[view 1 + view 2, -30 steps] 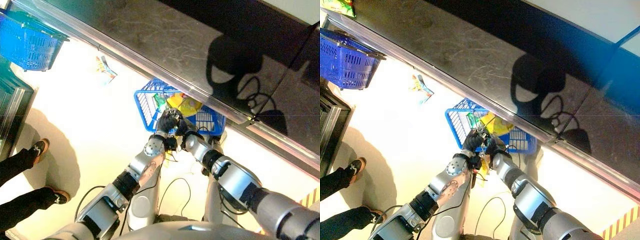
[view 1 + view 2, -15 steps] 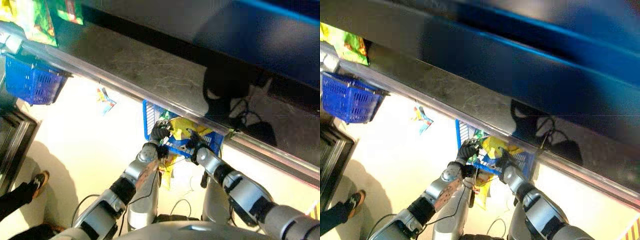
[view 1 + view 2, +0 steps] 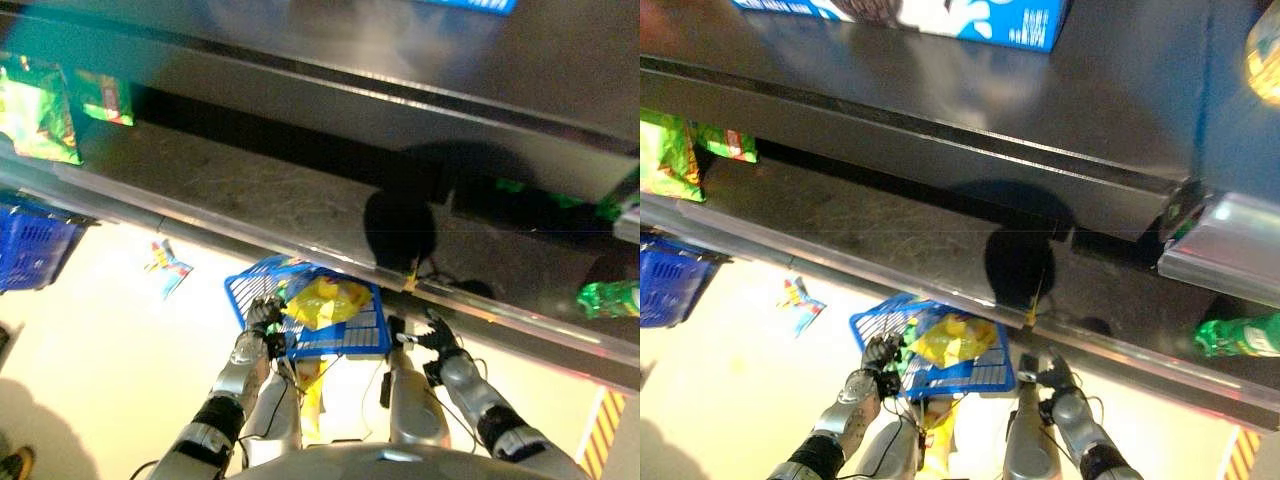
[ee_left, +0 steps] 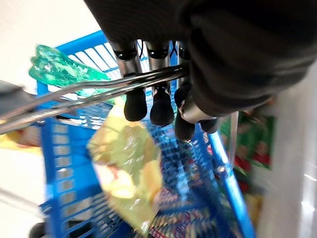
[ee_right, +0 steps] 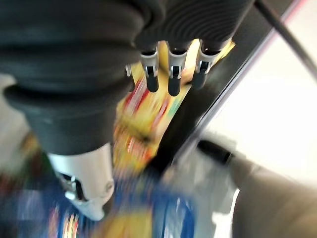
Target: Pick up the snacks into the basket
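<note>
Gripping basket handle (image 4: pixel 99 89), left hand (image 4: pixel 158 74)

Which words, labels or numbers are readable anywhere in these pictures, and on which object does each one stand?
None can be read.
Blue box on the upper shelf: print too blurred.
Yellow snack bag in the blue basket: print too blurred.
Green bags on the shelf: print too small.
Packet on the floor: print too small.

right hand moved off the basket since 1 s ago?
Yes. A second ago it was at the blue basket beside the left hand; now the right hand sits apart, off the basket's right edge, fingers spread.
</note>
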Robot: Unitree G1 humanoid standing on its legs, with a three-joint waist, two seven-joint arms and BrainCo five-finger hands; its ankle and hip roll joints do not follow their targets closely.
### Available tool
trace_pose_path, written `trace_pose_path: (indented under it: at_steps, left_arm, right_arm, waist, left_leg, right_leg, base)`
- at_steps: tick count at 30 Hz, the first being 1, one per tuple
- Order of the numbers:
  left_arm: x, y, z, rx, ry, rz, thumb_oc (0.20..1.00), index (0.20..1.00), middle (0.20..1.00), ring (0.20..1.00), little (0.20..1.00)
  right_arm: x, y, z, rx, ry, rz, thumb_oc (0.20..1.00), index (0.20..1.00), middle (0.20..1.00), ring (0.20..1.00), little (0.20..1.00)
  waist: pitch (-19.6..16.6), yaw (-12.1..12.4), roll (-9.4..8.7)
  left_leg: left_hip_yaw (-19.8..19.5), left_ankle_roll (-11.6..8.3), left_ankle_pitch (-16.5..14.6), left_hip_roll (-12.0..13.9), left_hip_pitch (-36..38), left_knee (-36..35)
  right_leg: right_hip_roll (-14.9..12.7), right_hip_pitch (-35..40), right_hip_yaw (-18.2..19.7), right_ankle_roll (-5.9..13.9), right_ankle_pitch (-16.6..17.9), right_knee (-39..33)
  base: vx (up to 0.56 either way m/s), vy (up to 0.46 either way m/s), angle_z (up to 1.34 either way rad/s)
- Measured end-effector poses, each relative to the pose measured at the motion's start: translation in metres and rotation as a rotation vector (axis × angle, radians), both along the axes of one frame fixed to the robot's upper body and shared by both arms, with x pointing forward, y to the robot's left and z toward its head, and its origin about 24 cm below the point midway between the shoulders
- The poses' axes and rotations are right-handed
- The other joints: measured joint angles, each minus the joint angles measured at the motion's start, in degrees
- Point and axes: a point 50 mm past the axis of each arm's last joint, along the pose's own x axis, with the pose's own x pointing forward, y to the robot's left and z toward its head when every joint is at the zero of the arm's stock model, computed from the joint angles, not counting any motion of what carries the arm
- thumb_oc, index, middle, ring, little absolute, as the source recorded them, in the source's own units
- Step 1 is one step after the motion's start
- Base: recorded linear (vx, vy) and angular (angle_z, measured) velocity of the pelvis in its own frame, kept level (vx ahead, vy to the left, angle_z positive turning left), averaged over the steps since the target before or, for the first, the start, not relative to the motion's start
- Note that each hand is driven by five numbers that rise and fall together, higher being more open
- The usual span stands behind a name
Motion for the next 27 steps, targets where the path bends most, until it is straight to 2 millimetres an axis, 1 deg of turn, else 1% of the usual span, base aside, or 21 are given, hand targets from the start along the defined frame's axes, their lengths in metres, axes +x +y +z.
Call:
trace_pose_path:
  at_steps: [2,3,4,6,7,10,13,14,15,16,17,18,19,20,21,22,23,24,25,26,27]
  left_arm:
    - [-0.01,0.003,-0.01,0.009,0.064,0.02,0.2,0.2,0.2,0.2,0.2]
    - [-0.025,0.004,-0.022,-0.003,0.152,0.065,0.2,0.2,0.2,0.2,0.2]
    - [-0.03,0.004,-0.025,-0.014,0.178,0.084,0.2,0.2,0.2,0.2,0.2]
    - [-0.046,0.003,-0.034,0.005,0.246,0.06,0.2,0.2,0.2,0.2,0.2]
    - [-0.05,0.002,-0.036,0.015,0.262,0.039,0.2,0.2,0.2,0.2,0.2]
    - [-0.058,0.002,-0.04,0.045,0.304,-0.034,0.2,0.2,0.2,0.2,0.2]
    - [-0.057,0.001,-0.04,0.051,0.307,-0.075,0.2,0.2,0.2,0.2,0.2]
    - [-0.057,0.002,-0.04,0.052,0.306,-0.075,0.2,0.2,0.2,0.2,0.2]
    - [-0.051,0.001,-0.038,0.043,0.292,-0.083,0.2,0.2,0.2,0.2,0.2]
    - [-0.051,-0.001,-0.038,0.039,0.293,-0.088,0.2,0.2,0.2,0.2,0.2]
    - [-0.051,-0.006,-0.038,0.034,0.293,-0.115,0.2,0.2,0.2,0.2,0.2]
    - [-0.05,-0.013,-0.038,0.035,0.282,-0.163,0.2,0.2,0.2,0.2,0.2]
    - [-0.05,-0.011,-0.038,0.047,0.277,-0.178,0.2,0.2,0.2,0.2,0.2]
    - [-0.05,-0.007,-0.037,0.055,0.271,-0.178,0.2,0.2,0.2,0.2,0.2]
    - [-0.048,-0.004,-0.036,0.054,0.272,-0.168,0.2,0.2,0.2,0.2,0.2]
    - [-0.049,-0.005,-0.037,0.05,0.283,-0.169,0.2,0.2,0.2,0.2,0.2]
    - [-0.05,-0.01,-0.038,0.037,0.285,-0.171,0.2,0.2,0.2,0.2,0.2]
    - [-0.049,-0.014,-0.038,0.033,0.28,-0.174,0.2,0.2,0.2,0.2,0.2]
    - [-0.047,-0.018,-0.037,0.027,0.262,-0.184,0.2,0.2,0.2,0.2,0.2]
    - [-0.045,-0.021,-0.036,0.028,0.252,-0.178,0.2,0.2,0.2,0.2,0.2]
    - [-0.043,-0.022,-0.034,0.031,0.24,-0.174,0.2,0.2,0.2,0.2,0.2]
  right_arm:
    - [-0.012,-0.001,-0.008,0.015,0.043,-0.037,1.0,1.0,1.0,1.0,1.0]
    - [-0.022,0.001,-0.015,0.033,0.087,-0.074,1.0,1.0,1.0,1.0,1.0]
    - [-0.025,0.003,-0.017,0.039,0.099,-0.078,1.0,1.0,1.0,1.0,1.0]
    - [-0.045,0.001,-0.026,0.035,0.166,-0.1,1.0,1.0,1.0,1.0,1.0]
    - [-0.053,-0.001,-0.029,0.035,0.193,-0.12,1.0,1.0,1.0,1.0,1.0]
    - [-0.071,-0.009,-0.034,0.046,0.247,-0.205,1.0,1.0,1.0,1.0,1.0]
    - [-0.08,-0.009,-0.038,0.063,0.28,-0.246,1.0,1.0,1.0,1.0,1.0]
    - [-0.088,-0.006,-0.041,0.074,0.309,-0.261,1.0,1.0,1.0,1.0,1.0]
    - [-0.083,-0.004,-0.041,0.085,0.316,-0.266,1.0,1.0,1.0,1.0,1.0]
    - [-0.082,-0.004,-0.041,0.09,0.316,-0.266,1.0,1.0,1.0,1.0,1.0]
    - [-0.091,-0.004,-0.043,0.092,0.351,-0.272,1.0,1.0,1.0,1.0,1.0]
    - [-0.103,-0.007,-0.046,0.091,0.404,-0.291,1.0,1.0,1.0,1.0,1.0]
    - [-0.103,-0.009,-0.045,0.089,0.402,-0.293,1.0,1.0,1.0,1.0,1.0]
    - [-0.099,-0.011,-0.044,0.085,0.388,-0.29,1.0,1.0,1.0,1.0,1.0]
    - [-0.086,-0.014,-0.04,0.081,0.352,-0.281,1.0,1.0,1.0,1.0,1.0]
    - [-0.081,-0.015,-0.039,0.08,0.339,-0.277,1.0,1.0,1.0,1.0,1.0]
    - [-0.073,-0.015,-0.037,0.077,0.322,-0.268,1.0,1.0,1.0,1.0,1.0]
    - [-0.069,-0.014,-0.036,0.081,0.31,-0.262,1.0,1.0,1.0,1.0,1.0]
    - [-0.068,-0.01,-0.037,0.09,0.312,-0.258,1.0,1.0,1.0,1.0,1.0]
    - [-0.072,-0.01,-0.038,0.088,0.318,-0.26,1.0,1.0,1.0,1.0,1.0]
    - [-0.077,-0.011,-0.039,0.088,0.328,-0.264,1.0,1.0,1.0,1.0,1.0]
  waist:
    - [-1.42,0.12,-0.3]
    - [-4.5,0.09,-0.33]
    - [-5.95,0.15,-0.31]
    - [-9.67,0.16,-0.76]
    - [-10.62,0.17,-1.01]
    - [-13.23,0.16,-2.21]
    - [-13.44,0.16,-2.78]
    - [-13.42,0.3,-3.26]
    - [-12.68,0.45,-2.17]
    - [-12.71,-0.43,-0.61]
    - [-12.71,-0.44,2.23]
    - [-12.82,0.79,4.14]
    - [-13.02,1.42,3.31]
    - [-13.46,2.17,2.24]
    - [-13.58,1.72,1.25]
    - [-13.84,1.97,0.69]
    - [-13.51,1.91,2.13]
    - [-13.51,2.05,2.37]
    - [-13.78,2.77,3.46]
    - [-13.64,3.27,3.69]
    - [-13.39,3.82,3.56]
  left_leg:
    - [0.74,0.1,-0.89,-0.02,1.35,-0.03]
    - [1.86,0.14,-1.6,-0.03,2.14,-0.04]
    - [2.44,0.26,-1.93,-0.02,2.58,-0.07]
    - [3.5,0.23,-2.63,-0.32,3.62,-0.3]
    - [3.86,0.4,-2.76,-0.49,3.87,-0.28]
    - [5.19,0.94,-3.02,-1.58,3.88,-0.19]
    - [5.63,2.02,-3.42,-2.61,3.66,1.16]
    - [6.18,2.74,-3.98,-3.27,3.34,2.72]
    - [7.52,4.26,-5.93,-2.3,0.96,6.74]
    - [7.82,4.95,-5.35,-0.65,0.68,6.54]
    - [7.66,4.81,-3.9,2.57,0.8,5.63]
    - [6.51,3.73,-1.7,5.61,1.84,4.2]
    - [6.24,2.93,-1.42,5.02,1.97,3.99]
    - [6.97,2.68,-0.99,5.01,1.84,3.82]
    - [6.64,2.3,-0.41,3.61,1.56,3.72]
    - [6.78,2.07,-0.16,3.15,1.51,3.56]
    - [6.88,1.65,0.47,3.98,1.07,3.86]
    - [6.76,1.64,0.42,4.89,-0.07,4.54]
    - [6.43,2.17,1.27,5.29,-1.37,5.51]
    - [6.61,0.73,2.01,5.93,-1.98,5.83]
    - [6.14,-0.12,2.55,6.22,-3.02,6.86]
  right_leg:
    - [0.1,0.83,0.76,0.02,-0.31,0.0]
    - [0.16,1.01,1.67,-0.08,-0.7,0.0]
    - [0.2,1.13,2.18,0.03,-0.83,-0.01]
    - [-0.02,1.48,3.01,0.26,-1.31,-0.01]
    - [-0.15,1.59,3.26,0.31,-1.24,0.02]
    - [-1.15,1.51,4.06,1.13,-0.83,0.16]
    - [-1.97,-0.24,3.55,1.46,-0.6,3.8]
    - [-2.26,-0.26,3.28,1.46,0.38,3.41]
    - [-2.05,-1.14,3.8,2.96,4.31,2.46]
    - [-0.54,-1.43,4.04,4.46,3.3,4.93]
    - [2.79,-2.61,4.71,3.46,-3.81,14.64]
    - [6.82,-3.09,5.11,3.2,-12.09,29.79]
    - [7.16,-2.1,4.86,2.98,-14.78,32.55]
    - [6.08,-0.71,5.23,2.62,-18.64,33.29]
    - [5.61,4.66,5.34,0.2,-22.08,24.68]
    - [5.88,7.62,5.69,-1.03,-22.67,18.3]
    - [7.65,9.35,5.92,-3.3,-20.14,13.45]
    - [8.33,10.06,6.76,-3.98,-18.25,9.88]
    - [9.7,10.62,6.93,-5.24,-14.99,5.97]
    - [10.64,10.87,7.12,-5.69,-13.9,4.1]
    - [11.04,11.63,7.06,-6.04,-12.57,1.91]
  base:
    - [0.1,0.086,-0.22]
    - [0.05,0.06,-0.33]
    - [0.03,0.069,-0.35]
    - [-0.01,0.105,-0.25]
    - [-0.06,0.098,-0.16]
    - [-0.11,0.05,-0.12]
    - [-0.2,0.039,-0.15]
    - [-0.17,-0.035,-0.48]
    - [-0.16,-0.077,-0.34]
    - [-0.2,-0.132,-0.07]
    - [-0.15,-0.172,0.59]
    - [-0.14,-0.194,0.47]
    - [-0.09,-0.139,0.18]
    - [-0.2,-0.202,-0.07]
    - [-0.25,-0.207,-0.13]
    - [-0.26,-0.207,-0.13]
    - [-0.19,-0.138,-0.25]
    - [-0.29,-0.218,-0.29]
    - [-0.39,-0.277,-0.22]
    - [-0.3,-0.204,-0.15]
    - [-0.31,-0.154,0.03]
